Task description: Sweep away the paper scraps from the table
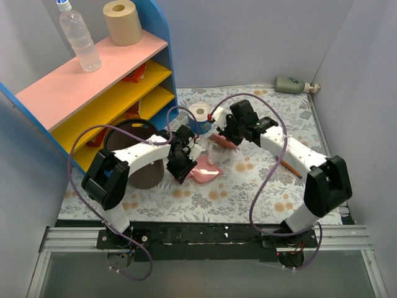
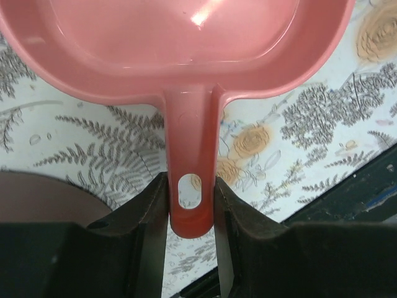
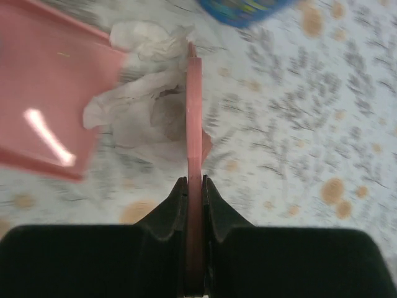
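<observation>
My left gripper [image 1: 182,162] is shut on the handle of the pink dustpan [image 1: 206,170], which lies flat on the leaf-printed table [image 1: 248,186]. In the left wrist view my left gripper [image 2: 191,184] clamps the handle [image 2: 191,155] from both sides, and the dustpan's bowl [image 2: 186,37] looks empty. My right gripper [image 1: 224,136] is shut on a thin pink brush. In the right wrist view my right gripper [image 3: 194,181] holds the brush [image 3: 194,118] edge-on. White crumpled paper scraps [image 3: 139,102] lie against its left side at the dustpan's lip [image 3: 43,118]. The scraps also show in the top view [image 1: 216,153].
A pink-and-yellow shelf [image 1: 93,81] stands at the back left with a bottle [image 1: 79,37] and a brown paper roll [image 1: 123,22] on top. A dark round bin [image 1: 139,158] is left of the dustpan. A white toilet roll [image 1: 200,112] sits in a blue wrapper [image 3: 242,7]. An orange pencil [image 1: 290,167] lies at the right.
</observation>
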You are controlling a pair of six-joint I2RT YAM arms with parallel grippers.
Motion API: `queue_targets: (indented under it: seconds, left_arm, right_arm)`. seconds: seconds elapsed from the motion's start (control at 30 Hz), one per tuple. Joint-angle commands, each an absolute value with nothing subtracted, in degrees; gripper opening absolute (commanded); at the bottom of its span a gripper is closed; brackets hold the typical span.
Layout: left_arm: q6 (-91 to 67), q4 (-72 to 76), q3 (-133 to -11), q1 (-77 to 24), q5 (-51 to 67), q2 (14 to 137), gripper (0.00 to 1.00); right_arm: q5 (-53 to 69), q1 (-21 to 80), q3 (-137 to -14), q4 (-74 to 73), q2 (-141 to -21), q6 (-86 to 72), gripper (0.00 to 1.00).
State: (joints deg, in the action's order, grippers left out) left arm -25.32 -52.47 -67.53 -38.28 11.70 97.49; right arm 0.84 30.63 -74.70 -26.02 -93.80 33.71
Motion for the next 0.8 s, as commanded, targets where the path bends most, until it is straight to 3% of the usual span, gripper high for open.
queue_targets:
  seconds: [0.0, 0.33, 0.5, 0.77]
  left_arm:
    - [-24.9, -49.4, -71.0, -38.1, 12.0, 100.3, 0.00]
    - [-24.2, -52.1, -70.1, -38.1, 11.8, 96.5, 0.00]
    - [-23.4, -55.6, -67.6, -38.1, 11.0, 91.9, 0.00]
    - [-22.6, -58.3, -61.9, -38.1, 10.3, 87.5, 0.00]
  right_arm:
    - [16.8, 35.2, -71.0, -30.2, -84.4, 19.1, 0.01]
    - [7.1, 25.1, -75.6, -30.2, -78.4, 22.0, 0.01]
    - [5.3, 25.1, -74.5, -25.1, -81.0, 25.7, 0.01]
    - [12.1, 29.9, -79.4, -23.9, -88.0, 32.5, 0.01]
